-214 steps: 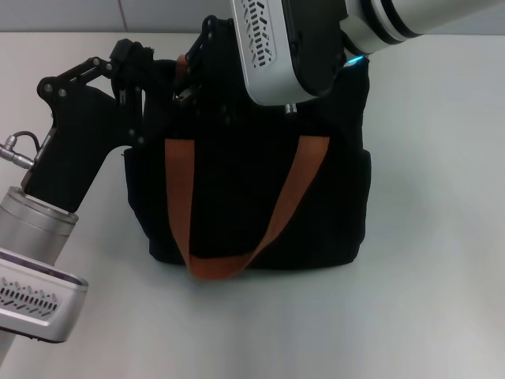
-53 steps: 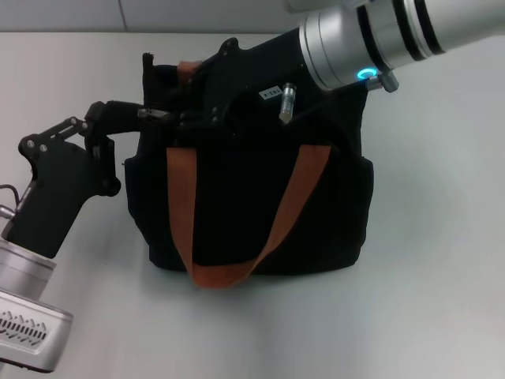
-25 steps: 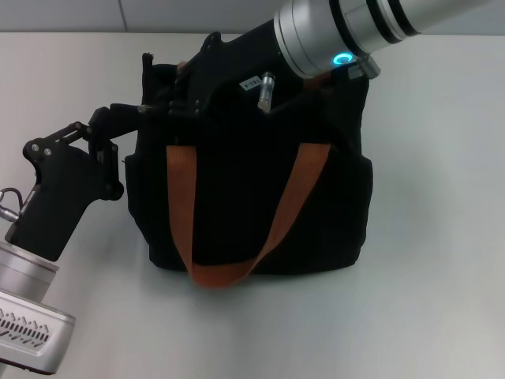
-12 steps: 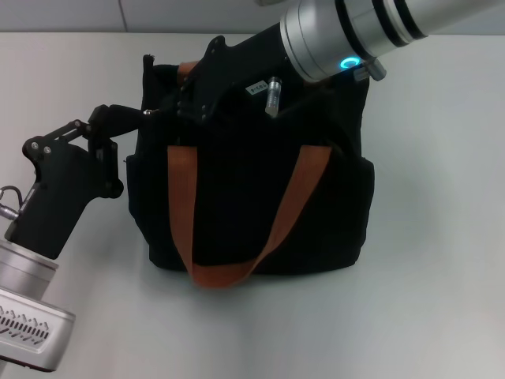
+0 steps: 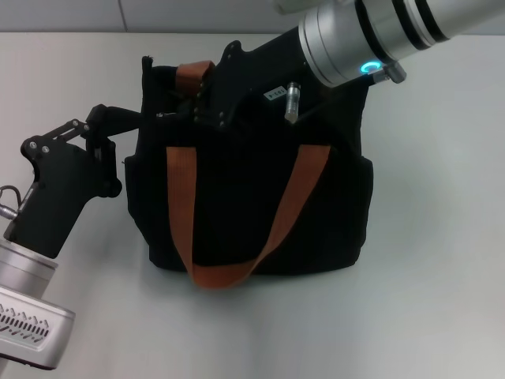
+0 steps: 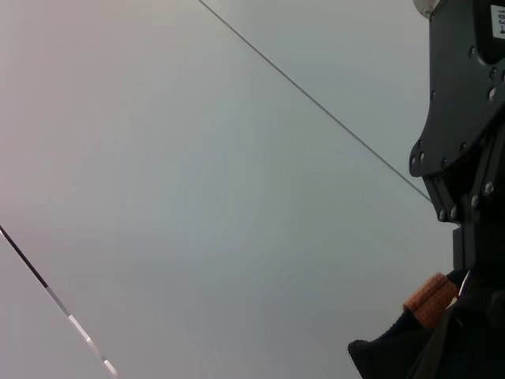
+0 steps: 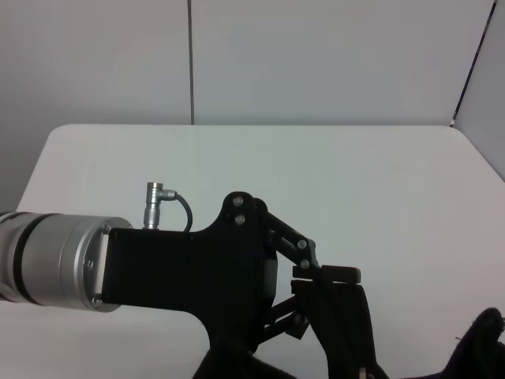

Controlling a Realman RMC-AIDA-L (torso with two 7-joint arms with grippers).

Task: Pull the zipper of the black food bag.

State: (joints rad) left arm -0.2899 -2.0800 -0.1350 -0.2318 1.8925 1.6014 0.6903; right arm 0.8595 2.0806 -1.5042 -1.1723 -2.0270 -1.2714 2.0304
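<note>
You see the black food bag [image 5: 252,213] as matt woven cloth, soft and slightly fuzzy, with no shine anywhere on its panels. Its orange-brown straps [image 5: 180,205] look like flat webbing, also matt, with a fine ribbed weave. The left gripper [image 5: 130,118] is matt black plastic or coated metal, studded with small bright metal pins at its joints; behind it the arm's sleeve [image 5: 28,292] is smooth brushed silver metal. The right gripper [image 5: 197,113] has the same dull black shell, joined to a satin silver tube [image 5: 355,39] with glossy black bands. The table [image 5: 426,260] is a smooth, pale, faintly reflective surface.
</note>
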